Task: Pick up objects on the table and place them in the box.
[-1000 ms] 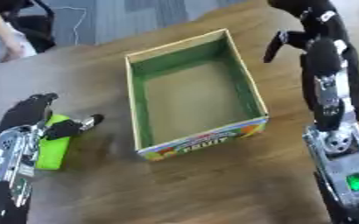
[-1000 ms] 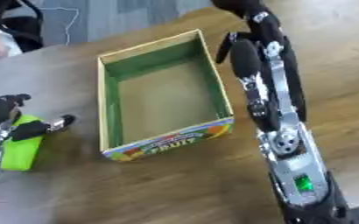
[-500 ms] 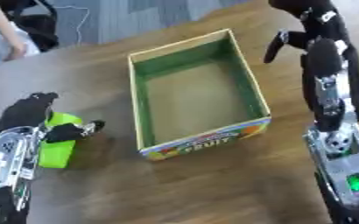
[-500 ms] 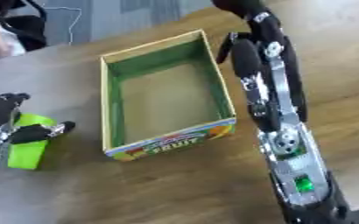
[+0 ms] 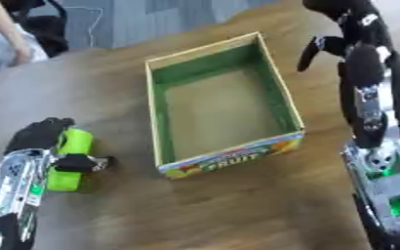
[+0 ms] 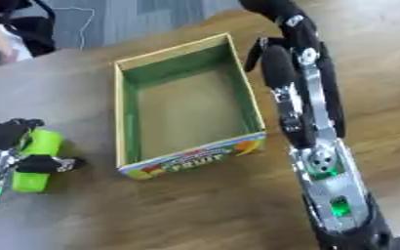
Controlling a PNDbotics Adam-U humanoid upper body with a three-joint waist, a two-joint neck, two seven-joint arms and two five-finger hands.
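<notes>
A lime-green cylinder-shaped object (image 5: 70,149) lies on the wooden table at the lower left. My left hand (image 5: 36,136) is over it, with the fingers curled on its far side and the thumb (image 5: 86,163) across its near side. The open cardboard box (image 5: 235,157) has a green inside and a fruit print on its front wall. It stands in the middle and nothing shows in it. My right hand (image 5: 336,8) hangs above the table past the box's far right corner, with its fingers relaxed and holding nothing.
My right forearm (image 5: 372,122) runs along the right side of the box from the lower right corner. The table's far edge (image 5: 110,46) runs across the top, with grey floor beyond it. Bare wood lies in front of the box.
My left thumb is across the green object, as it was before. The right arm has stayed where it was.
</notes>
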